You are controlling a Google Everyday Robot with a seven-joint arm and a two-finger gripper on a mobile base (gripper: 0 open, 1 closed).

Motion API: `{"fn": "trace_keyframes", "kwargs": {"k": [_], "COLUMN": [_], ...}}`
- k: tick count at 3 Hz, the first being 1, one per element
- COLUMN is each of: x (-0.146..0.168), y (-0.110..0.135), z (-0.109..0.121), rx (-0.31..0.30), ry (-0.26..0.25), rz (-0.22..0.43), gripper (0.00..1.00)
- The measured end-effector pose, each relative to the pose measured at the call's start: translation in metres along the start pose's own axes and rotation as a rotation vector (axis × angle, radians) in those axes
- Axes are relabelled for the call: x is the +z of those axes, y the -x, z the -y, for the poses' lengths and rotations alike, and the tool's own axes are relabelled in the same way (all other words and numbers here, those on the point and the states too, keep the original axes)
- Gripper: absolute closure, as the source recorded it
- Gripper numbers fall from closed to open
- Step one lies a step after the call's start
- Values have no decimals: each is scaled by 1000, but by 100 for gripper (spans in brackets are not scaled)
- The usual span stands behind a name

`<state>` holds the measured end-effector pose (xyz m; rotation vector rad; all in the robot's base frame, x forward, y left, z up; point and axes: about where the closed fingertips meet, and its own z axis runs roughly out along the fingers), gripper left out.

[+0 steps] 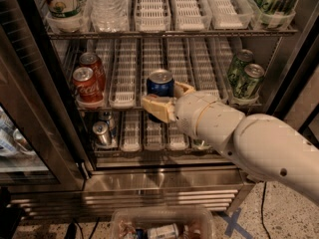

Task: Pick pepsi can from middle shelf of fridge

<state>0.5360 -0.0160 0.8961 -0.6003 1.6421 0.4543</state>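
The gripper is inside the fridge at the front of the middle shelf. Its fingers pinch the pepsi can from both sides, and one finger hides the can's lower half. On the same surface stand two red Coca-Cola cans at left and two green cans at right. Below, two silver-topped cans show; the white arm covers the rest. The bottles above are cut off.

The small dark blue soda can with a silver top is held upright in the air at the front of the wire middle shelf with white slotted dividers in the dark-framed glass-door fridge. The cream tool clasps its sides.
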Motion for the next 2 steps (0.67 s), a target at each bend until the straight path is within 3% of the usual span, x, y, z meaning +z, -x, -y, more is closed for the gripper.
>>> {"fn": "trace_keyframes", "kwargs": {"k": [1,2], "x": [-1,-3], "y": [-10,-16], "z": [-35,-46], "rx": [49,52], "ry": [186,232], "rz": [-6,-22], "gripper": [100,100]}}
